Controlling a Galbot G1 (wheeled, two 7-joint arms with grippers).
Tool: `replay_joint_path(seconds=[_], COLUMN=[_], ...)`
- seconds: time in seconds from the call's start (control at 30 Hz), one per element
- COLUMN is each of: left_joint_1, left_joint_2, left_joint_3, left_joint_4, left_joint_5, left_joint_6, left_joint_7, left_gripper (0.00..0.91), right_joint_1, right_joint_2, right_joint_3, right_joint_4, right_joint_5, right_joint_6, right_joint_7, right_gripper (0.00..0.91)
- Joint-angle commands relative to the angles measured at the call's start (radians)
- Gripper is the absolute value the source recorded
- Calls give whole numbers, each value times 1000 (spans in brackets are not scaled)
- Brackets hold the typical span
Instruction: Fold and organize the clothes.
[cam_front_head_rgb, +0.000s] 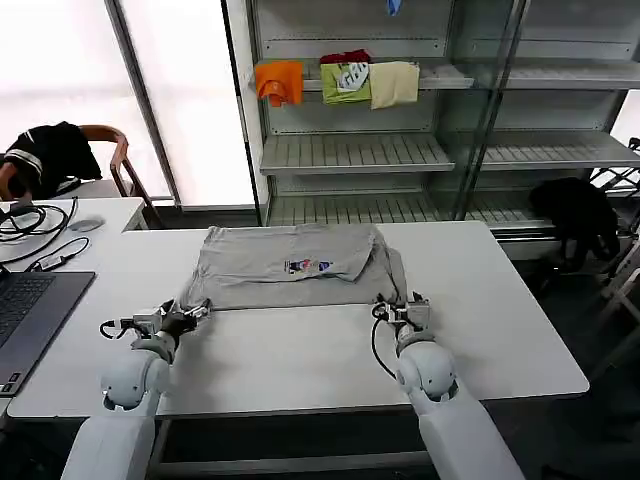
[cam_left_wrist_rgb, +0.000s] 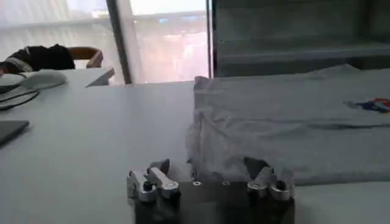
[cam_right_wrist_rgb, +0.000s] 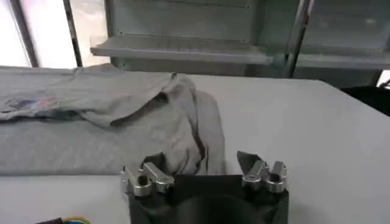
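Both hands at the near hem of a light grey cotton shirt (cam_front_head_rgb: 290, 265) on the white table (cam_front_head_rgb: 300, 350).
Left hand (cam_front_head_rgb: 190, 313) and right hand (cam_front_head_rgb: 405, 310) rest wide open, holding nothing, fingers at the shirt's corners.

Off to my left sits a laptop (cam_front_head_rgb: 28, 310) with cables (cam_front_head_rgb: 30, 222) and a mouse (cam_front_head_rgb: 86, 224) beyond it. Behind the white table (cam_front_head_rgb: 500, 330) — metal shelving (cam_front_head_rgb: 360, 150), holding orange (cam_front_head_rgb: 279, 81), green (cam_front_head_rgb: 345, 82) and cream garments (cam_front_head_rgb: 395, 83) — and a black garment (cam_front_head_rgb: 575, 212) to my right.
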Motion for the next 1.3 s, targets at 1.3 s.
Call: replay_joint_path(seconds=[1.3], left_joint_1=[285], left_joint_2=[41], left_joint_3=[-37], left_joint_4=[-388], left_joint_5=[-23], left_joint_6=[1], left_joint_7=[-19], left_gripper=[20], right_joint_1=[-258], right_joint_2=[-82], right_joint_3=[56], right_joint_4=[418], right_joint_5=[21], right_joint_6=[-3], right_joint_7=[35], right_gripper=[0])
